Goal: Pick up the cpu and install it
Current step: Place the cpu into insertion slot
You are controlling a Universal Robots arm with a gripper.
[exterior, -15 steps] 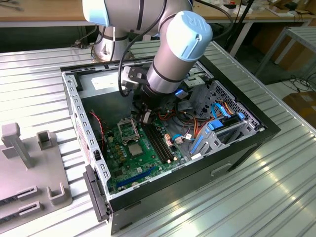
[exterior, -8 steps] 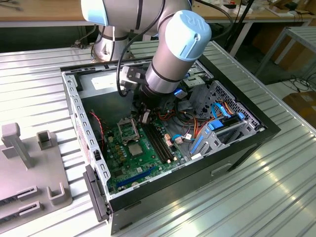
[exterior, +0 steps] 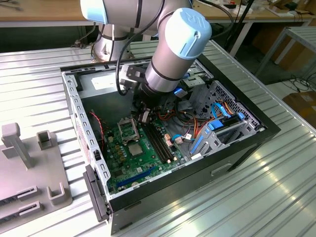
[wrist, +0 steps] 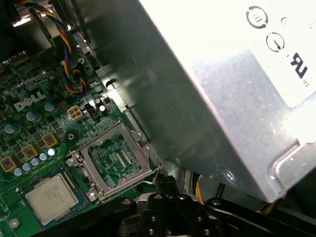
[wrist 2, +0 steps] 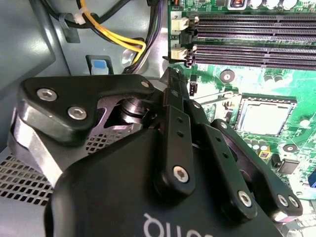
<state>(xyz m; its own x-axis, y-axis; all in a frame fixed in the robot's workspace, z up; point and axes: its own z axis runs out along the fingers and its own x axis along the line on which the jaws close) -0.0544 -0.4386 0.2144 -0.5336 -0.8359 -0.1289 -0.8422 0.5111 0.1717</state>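
Observation:
The cpu [wrist: 51,196] is a silvery square lying flat in its socket on the green motherboard [exterior: 123,163]; the second wrist view shows the cpu [wrist 2: 264,117] too. The socket's metal frame [wrist: 111,160] stands hinged open beside it. My gripper [exterior: 144,117] reaches down into the open computer case, beside the socket and apart from the cpu. Its black fingers [wrist 2: 170,84] come together at the tip with nothing visible between them. A thin wire lever [wrist 2: 212,98] runs from the socket toward the fingertips [wrist: 165,181]; whether they touch it is unclear.
The case's metal walls [exterior: 74,106] ring the board. A silver power supply box [wrist: 222,89] hangs close to the socket. Long black memory slots [wrist 2: 247,44] run alongside. Coloured cable bundles [exterior: 195,123] and a blue drive bracket [exterior: 217,131] fill the exterior view's right side. Grey fixtures [exterior: 29,163] stand outside.

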